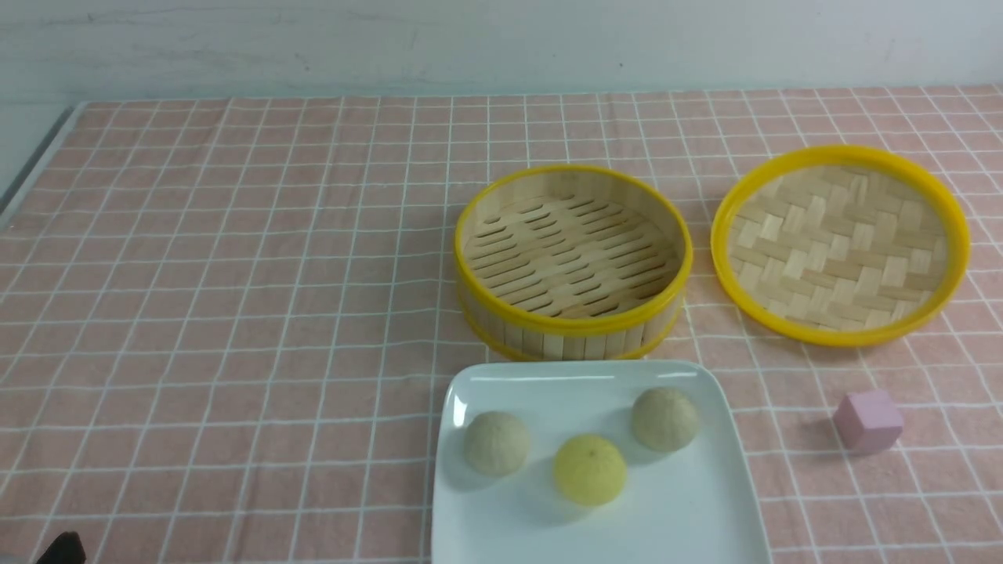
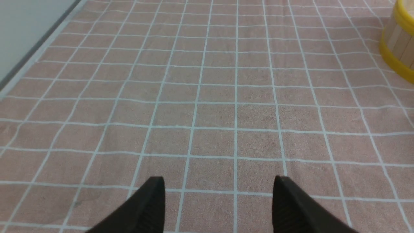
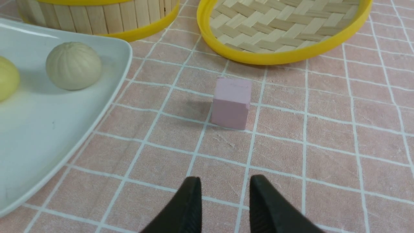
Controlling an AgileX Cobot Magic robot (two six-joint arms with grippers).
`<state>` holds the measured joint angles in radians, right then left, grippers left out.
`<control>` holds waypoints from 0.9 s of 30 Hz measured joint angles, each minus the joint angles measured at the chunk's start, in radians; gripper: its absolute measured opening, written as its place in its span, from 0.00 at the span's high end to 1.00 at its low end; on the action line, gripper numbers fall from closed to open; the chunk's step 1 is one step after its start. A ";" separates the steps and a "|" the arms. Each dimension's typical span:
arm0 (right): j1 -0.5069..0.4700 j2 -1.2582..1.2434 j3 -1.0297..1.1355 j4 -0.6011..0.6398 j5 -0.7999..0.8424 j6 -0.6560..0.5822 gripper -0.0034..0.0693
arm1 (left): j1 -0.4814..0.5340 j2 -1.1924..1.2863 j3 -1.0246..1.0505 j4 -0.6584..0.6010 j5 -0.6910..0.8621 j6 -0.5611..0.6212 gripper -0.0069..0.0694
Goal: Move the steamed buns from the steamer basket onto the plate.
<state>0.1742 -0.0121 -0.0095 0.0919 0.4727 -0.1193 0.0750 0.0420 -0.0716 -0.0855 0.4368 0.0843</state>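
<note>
Pink tablecloth [image 1: 235, 313] with a white grid over the whole work surface, a bit rumpled on the near left. Plain pale wall [image 1: 501, 39] along the far edge, plus a grey strip of table edge [image 1: 35, 164] peeking out at far left.

Steamer basket [image 1: 573, 262] sitting upright mid-table, slotted floor bare. Right beside it, to the right and apart from it, the shallow woven lid [image 1: 840, 244] lying rim up. White square plate [image 1: 705, 501] just in front of the basket, near edge cut off by the frame. All three steamed buns on the plate: left beige bun [image 1: 497, 443], yellow bun [image 1: 590, 469] in the middle and nearest the camera, right beige bun [image 1: 664, 419], none touching. Pink cube [image 1: 868, 422] on the cloth right of the plate, in front of the lid.

Front view: barely any robot, just a dark scrap at the bottom left corner, too small to identify.

Left wrist view: left gripper [image 2: 220, 207] spread wide with nothing between the fingers, hovering over bare cloth, only a sliver of basket wall at the picture's edge.

Right wrist view: right gripper [image 3: 224, 207] with fingers a narrow gap apart, nothing in between, pointing toward the pink cube with clear cloth between. Also visible up close here: pleats on the beige bun, the plate corner, the basket's slat wall and the lid's weave.
</note>
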 joint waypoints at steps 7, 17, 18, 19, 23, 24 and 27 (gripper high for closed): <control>0.000 0.000 0.000 0.000 0.000 0.000 0.62 | 0.000 -0.051 0.000 0.099 0.010 -0.173 0.31; 0.000 0.000 0.000 0.001 0.000 0.000 0.62 | 0.000 -0.053 0.024 0.136 0.029 -0.228 0.31; 0.000 0.000 0.000 0.001 0.000 0.000 0.62 | 0.000 -0.053 0.039 0.130 0.027 -0.229 0.31; 0.000 0.000 0.000 0.001 0.000 0.000 0.62 | 0.000 -0.053 0.044 0.128 0.027 -0.229 0.31; 0.000 0.000 0.000 0.001 0.000 -0.001 0.62 | 0.000 -0.054 0.083 0.101 -0.009 -0.231 0.31; 0.000 0.000 0.000 0.001 0.000 -0.001 0.62 | 0.000 -0.054 0.086 0.098 -0.019 -0.232 0.31; 0.000 0.000 0.000 0.001 0.000 -0.001 0.62 | 0.000 -0.054 0.089 0.095 -0.036 -0.232 0.31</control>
<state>0.1742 -0.0121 -0.0095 0.0927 0.4727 -0.1202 0.0750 -0.0123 0.0171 0.0091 0.4012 -0.1475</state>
